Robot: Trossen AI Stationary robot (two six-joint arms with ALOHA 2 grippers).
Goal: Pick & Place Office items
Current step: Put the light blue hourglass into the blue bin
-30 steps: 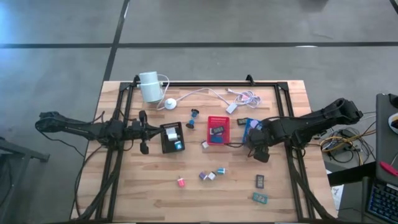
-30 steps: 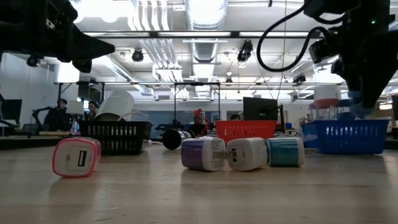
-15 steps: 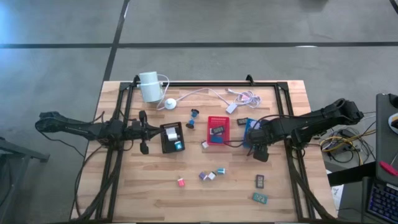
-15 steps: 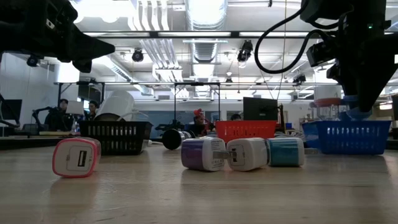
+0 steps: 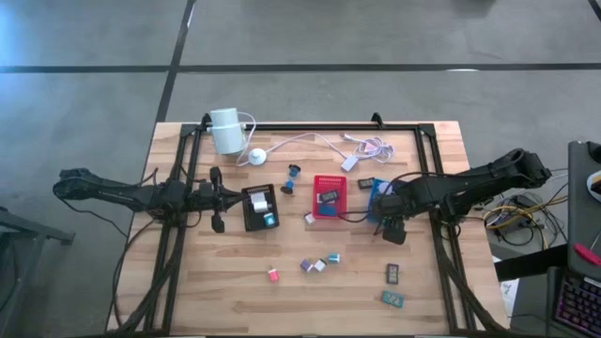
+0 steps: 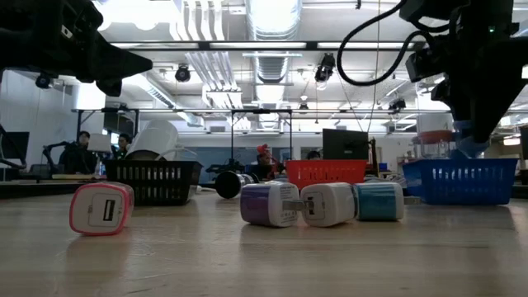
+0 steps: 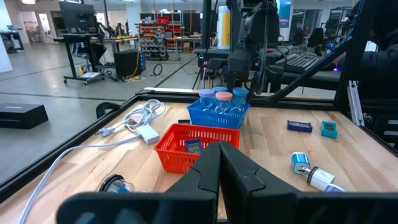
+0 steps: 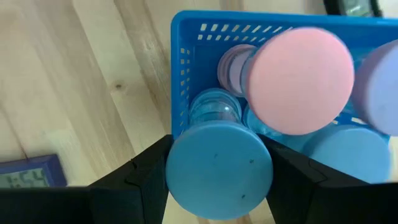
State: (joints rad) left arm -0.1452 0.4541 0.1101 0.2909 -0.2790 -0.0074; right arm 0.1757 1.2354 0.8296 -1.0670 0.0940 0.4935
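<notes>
Grasping was the step in hand: the right claw (image 8: 217, 171) stood part open around a blue round-capped plastic spool (image 8: 219, 168) at the near edge of the blue mesh plastic tray (image 8: 186, 74), beside a pink round-capped spool (image 8: 298, 81). It would go best gripped firmly before lifting, clear of the wall. Judging by the cap facing the wrist camera, the spool's long axis stood upright. The left claw (image 7: 219, 177), pressed together, waited left of the black tray (image 5: 260, 207) on the wooden worktop (image 5: 235, 282).
</notes>
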